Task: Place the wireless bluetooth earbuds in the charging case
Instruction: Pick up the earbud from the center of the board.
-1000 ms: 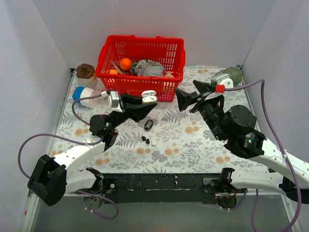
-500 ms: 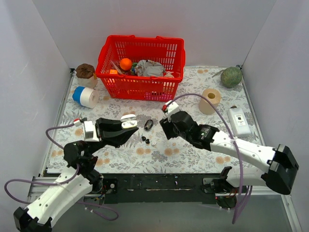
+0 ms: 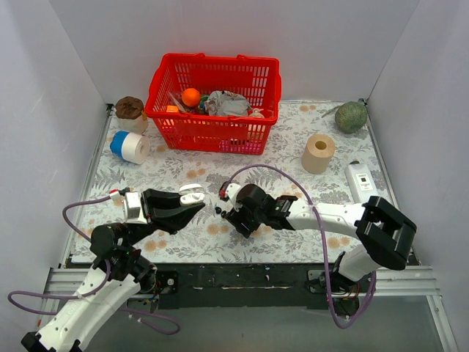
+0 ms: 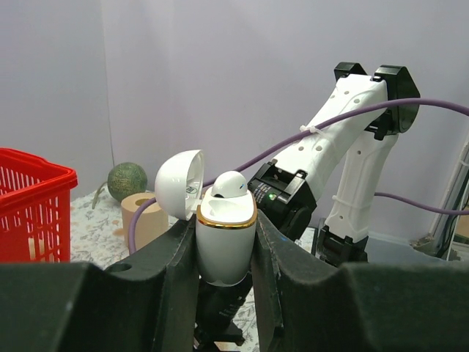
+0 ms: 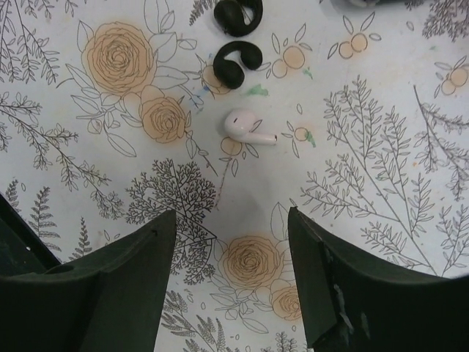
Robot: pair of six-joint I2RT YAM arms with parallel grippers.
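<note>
On my floral table (image 3: 287,133): red basket (image 3: 212,136) at the back, tape roll (image 3: 129,147) left, paper roll (image 3: 319,153) and green melon (image 3: 351,116) right.

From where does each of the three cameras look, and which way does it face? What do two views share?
Top external: above and behind the bases, looking down at the table; left gripper and right gripper show.
Left wrist: facing level across the table; its gripper, shut on the open charging case.
Right wrist: facing straight down at a white earbud and black earbuds; its open gripper below.
Shared: the charging case, in top and left wrist.
</note>
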